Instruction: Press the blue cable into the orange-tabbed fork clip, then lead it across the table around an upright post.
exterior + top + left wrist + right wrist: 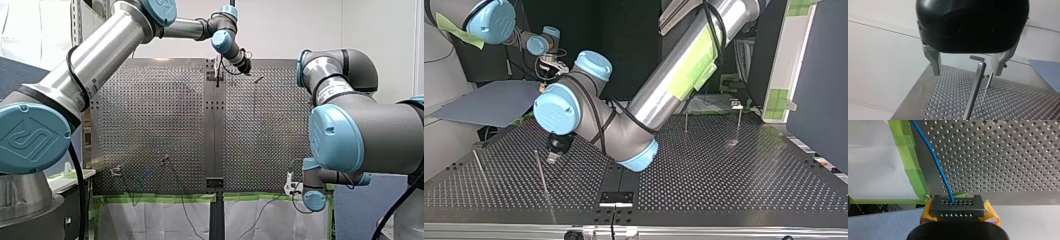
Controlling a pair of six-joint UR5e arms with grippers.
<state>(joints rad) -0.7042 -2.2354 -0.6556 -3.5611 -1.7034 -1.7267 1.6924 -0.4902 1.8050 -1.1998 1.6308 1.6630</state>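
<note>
Table: perforated metal table (150,125), seen in all four views; in the right wrist view green tape (915,170) lines its edge.
Left arm: silver tube w/ blue joint caps, my left arm (100,65) comes in at the front view's left and reaches to the table's far side near the middle. In the top view it enters top right and bends down to the view's left half (674,85).
Right arm: my right arm (360,135) is folded at the front view's right, wrist low by the table's near edge.
Left gripper: my left gripper (967,73), black w/ metal fingers, is spread wide and holds nothing. It hangs low over the table.
Right gripper: my right gripper (958,205), yellow pads on both sides, is clenched on the cable, right by the taped table edge.
Post: thin upright metal post (975,87) stands btwn my left fingers, w/ a clear gap to each.
Second post: another thin post (989,80) stands further back, beside one left finger.
Cable: blue cable (935,162) leaves my right fingertips, runs over the perforated surface near the green tape and goes out of the right wrist view. I can't pick it out w/ certainty in the other views.
</note>
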